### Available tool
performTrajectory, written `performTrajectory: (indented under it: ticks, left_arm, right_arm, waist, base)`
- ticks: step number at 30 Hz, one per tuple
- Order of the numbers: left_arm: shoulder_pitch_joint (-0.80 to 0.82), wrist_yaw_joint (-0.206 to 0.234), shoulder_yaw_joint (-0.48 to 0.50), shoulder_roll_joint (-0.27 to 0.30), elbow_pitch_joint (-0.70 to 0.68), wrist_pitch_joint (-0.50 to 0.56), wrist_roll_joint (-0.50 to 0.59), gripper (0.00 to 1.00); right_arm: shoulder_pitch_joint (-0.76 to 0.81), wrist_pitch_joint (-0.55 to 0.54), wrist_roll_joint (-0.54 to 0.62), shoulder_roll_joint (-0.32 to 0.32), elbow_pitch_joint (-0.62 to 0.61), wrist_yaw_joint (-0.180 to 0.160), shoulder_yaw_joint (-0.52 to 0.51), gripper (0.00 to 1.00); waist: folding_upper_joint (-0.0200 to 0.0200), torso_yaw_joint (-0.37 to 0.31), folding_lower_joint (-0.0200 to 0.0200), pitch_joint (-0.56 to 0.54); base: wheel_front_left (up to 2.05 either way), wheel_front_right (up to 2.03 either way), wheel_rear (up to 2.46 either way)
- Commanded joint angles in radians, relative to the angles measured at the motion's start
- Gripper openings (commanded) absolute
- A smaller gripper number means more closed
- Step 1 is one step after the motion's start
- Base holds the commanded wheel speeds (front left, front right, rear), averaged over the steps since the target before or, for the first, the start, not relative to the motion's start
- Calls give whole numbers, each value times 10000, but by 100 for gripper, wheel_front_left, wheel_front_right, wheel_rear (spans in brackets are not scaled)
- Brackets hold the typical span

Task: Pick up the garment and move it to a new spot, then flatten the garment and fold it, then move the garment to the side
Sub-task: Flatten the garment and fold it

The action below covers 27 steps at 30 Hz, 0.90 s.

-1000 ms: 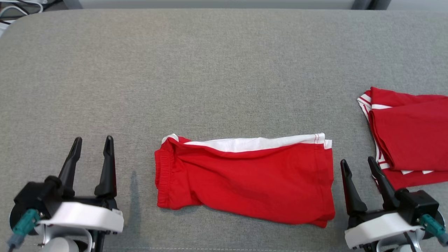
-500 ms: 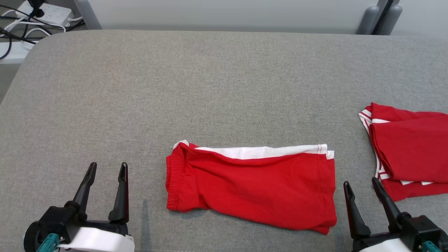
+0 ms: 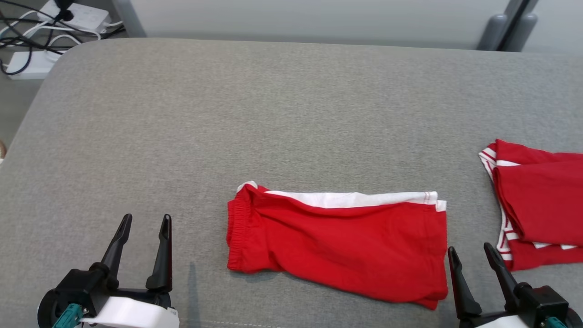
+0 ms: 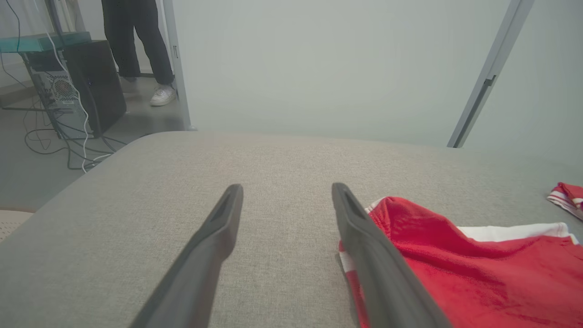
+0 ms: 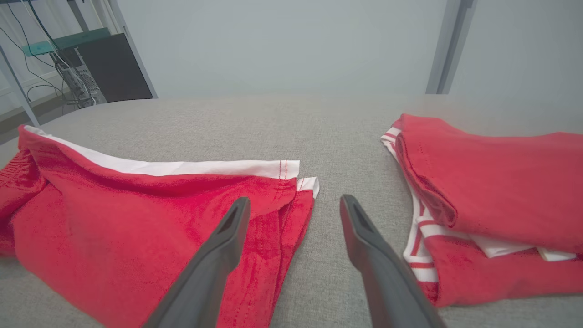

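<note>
Both fingers of the left end effector stand wide apart with nothing between them, over bare grey bench. It is near the waistband end of the folded red garment but clear of it. The garment lies flat at the middle of the bench, close to the near edge, with a white strip along its far side. The right end effector, equally wide and empty, sits just beside the garment's hem end. Its fingers point at the bare gap between the garment and a second red garment folded further right.
</note>
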<state>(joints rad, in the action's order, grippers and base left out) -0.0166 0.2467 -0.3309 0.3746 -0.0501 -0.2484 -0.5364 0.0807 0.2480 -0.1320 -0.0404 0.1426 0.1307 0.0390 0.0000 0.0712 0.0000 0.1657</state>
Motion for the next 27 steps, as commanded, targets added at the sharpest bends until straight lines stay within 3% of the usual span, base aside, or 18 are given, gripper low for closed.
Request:
performTrajectory:
  ticks: [1,11,16,17,18,27]
  left_arm:
    - [356,-28,366,169,-165,-133,79,100]
    - [619,-227,207,-186,152,-133,20,100]
    - [697,-343,267,-312,270,-133,61,100]
    - [697,-360,284,-333,282,-133,75,100]
    - [691,-375,308,-351,292,-133,89,100]
    - [709,-552,476,-447,290,-133,209,100]
  right_arm:
    - [-322,130,-128,-100,30,0,184,100]
    - [-1039,-164,-402,-99,2262,0,-142,100]
    - [-1358,-282,-760,-99,2944,0,184,97]
    - [-1408,-269,-874,-99,3032,0,208,31]
    - [-1452,-245,-952,-99,3103,0,223,0]
    - [-1286,-9,-1139,-99,3175,0,-345,0]
  waist:
    - [0,220,0,8]
    - [0,1200,0,160]
    - [0,1360,0,198]
    - [0,1367,0,206]
    - [0,1360,0,208]
    - [0,946,0,287]
  base:
    - [0,0,0]
    - [0,0,0]
    - [0,0,0]
    - [0,0,0]
    - [0,0,0]
    - [0,0,0]
